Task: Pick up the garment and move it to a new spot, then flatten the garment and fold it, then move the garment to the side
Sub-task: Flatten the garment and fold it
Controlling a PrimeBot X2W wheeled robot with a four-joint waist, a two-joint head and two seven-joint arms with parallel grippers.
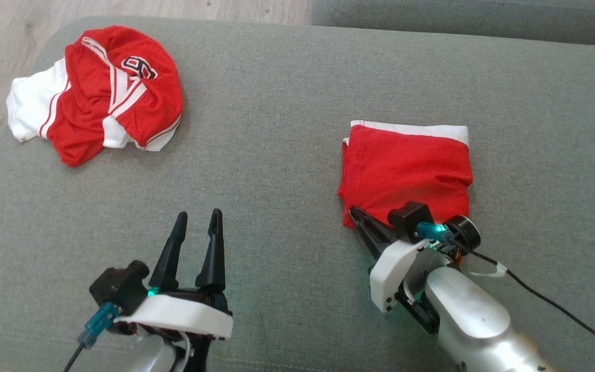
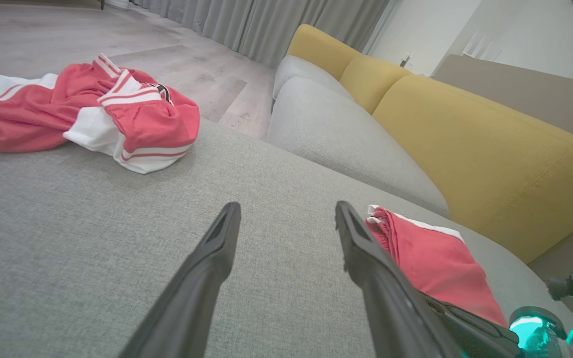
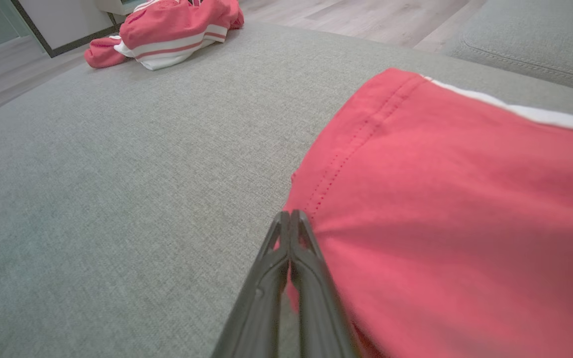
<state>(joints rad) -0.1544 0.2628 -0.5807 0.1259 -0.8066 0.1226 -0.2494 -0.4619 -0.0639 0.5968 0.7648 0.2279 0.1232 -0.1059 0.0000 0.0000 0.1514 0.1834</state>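
two red-and-white garments, a folded garment [image 1: 406, 165] and a crumpled garment [image 1: 101, 93]; two grippers, left gripper [image 1: 199, 213] and right gripper [image 1: 353, 210]; one grey seat [image 1: 277, 155].

1. A broad seat of grey woven upholstery [image 1: 277, 155] occupied the foreground.
2. Pale wood-plank flooring [image 1: 8, 31] lay past its rounded corner.
3. A sofa stood just beside it, with grey seat cushions [image 2: 341, 134] and mustard-yellow back cushions [image 2: 465, 149].
4. Grey pleated curtains [image 2: 266, 25] hung down to the floor at the far end.
5. White walls [image 2: 540, 35] closed the room, and the light was soft and even.
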